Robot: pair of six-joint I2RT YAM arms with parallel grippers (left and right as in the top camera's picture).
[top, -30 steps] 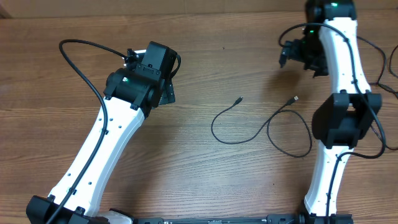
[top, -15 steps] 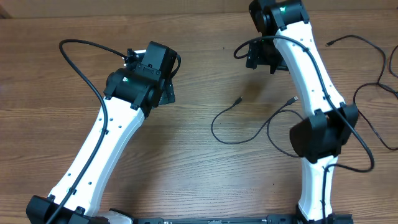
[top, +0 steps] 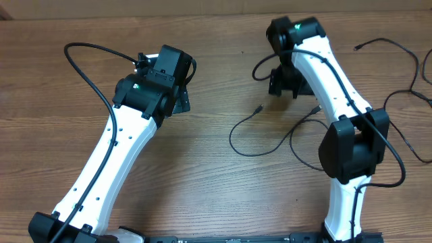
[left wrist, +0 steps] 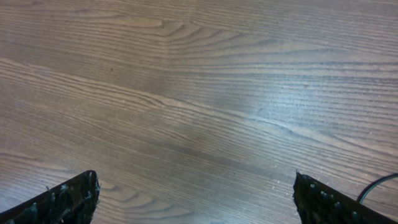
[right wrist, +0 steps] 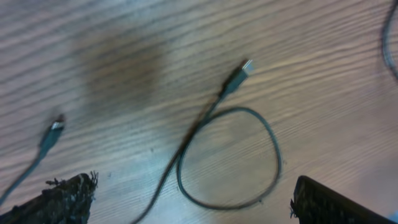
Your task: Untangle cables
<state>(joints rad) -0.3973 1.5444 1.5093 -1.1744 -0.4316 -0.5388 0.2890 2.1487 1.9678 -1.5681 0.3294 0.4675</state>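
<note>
Overhead first: plain wooden table (top: 202, 175), two arms on it. The left gripper (top: 179, 101) is parked toward the back left, over bare wood and well apart from the cords. The right gripper (top: 283, 81) hangs toward the back, a bit right of center, just behind the cables (top: 231, 139). Those are thin black cords lying loose on the wood in open curves, between the two arms but closer to the right one. One plug (top: 260, 107) points toward the back, and a second plug (top: 317, 108) is tucked right beside the right arm, which covers part of the cord. One more thin cord (top: 385, 42) wanders along the far right side of the table.

Left wrist view: the left gripper (left wrist: 196, 202) has its fingers wide apart, just the two tips showing in the bottom corners, with only wood grain between them. A bit of black cord (left wrist: 379, 183) peeks in at the lower right, and I can't tell which one it is.

Right wrist view: kind of blurry. The right gripper (right wrist: 199, 199) is spread wide too, holding nothing. Under it, one cable (right wrist: 233, 81) runs from its plug down into a round loop that sits between the fingertips. The other plug (right wrist: 55, 127) lies off to the left, apart from the first, with its cord running down toward the left fingertip.
</note>
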